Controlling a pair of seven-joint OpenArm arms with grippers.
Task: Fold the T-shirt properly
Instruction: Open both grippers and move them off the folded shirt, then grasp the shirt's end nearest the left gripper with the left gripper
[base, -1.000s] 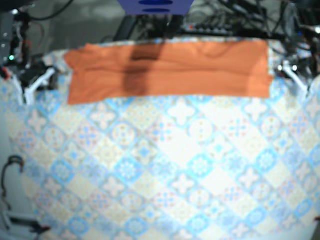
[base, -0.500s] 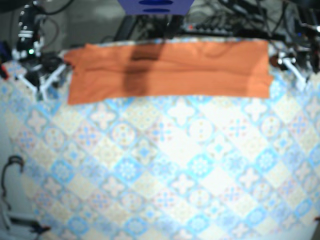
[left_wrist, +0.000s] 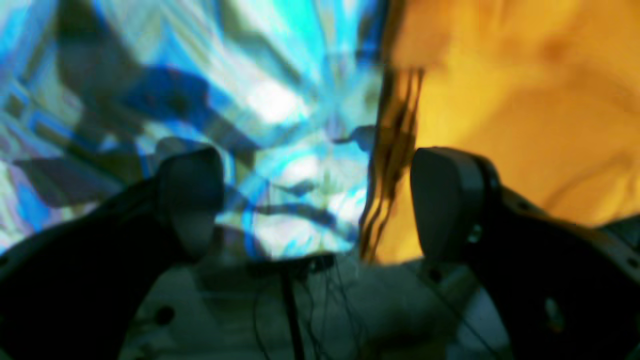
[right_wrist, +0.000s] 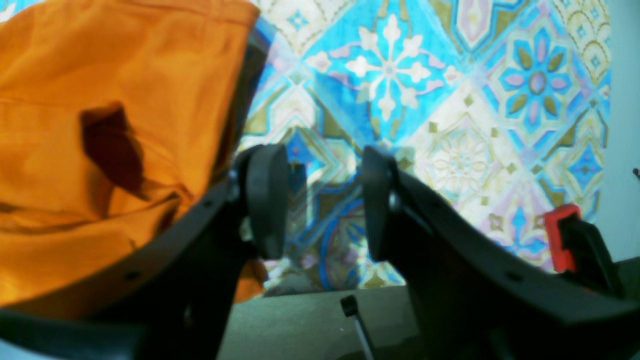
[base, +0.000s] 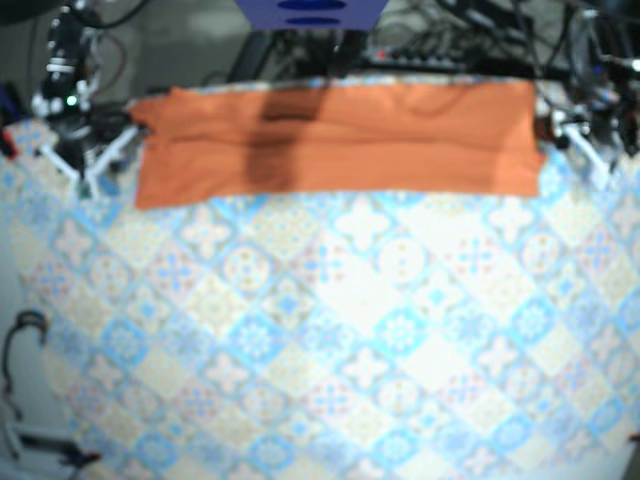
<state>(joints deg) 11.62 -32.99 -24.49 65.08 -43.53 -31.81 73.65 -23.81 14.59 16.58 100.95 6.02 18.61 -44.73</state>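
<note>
The right gripper (base: 88, 160) has moved in beside the end of the T-shirt (base: 340, 140) near the far-left corner of the surface (base: 330, 330); the left gripper (base: 572, 135) has edged closer to the opposite end

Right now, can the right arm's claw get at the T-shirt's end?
Probably yes. The right claw is open over the tablecloth, right beside the T-shirt edge, with nothing between them. A short sideways shift should bring the cloth into its grip.

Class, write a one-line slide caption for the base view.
Orange T-shirt, a long band at the far edge of the patterned table, right gripper and left gripper beside its ends.
</note>
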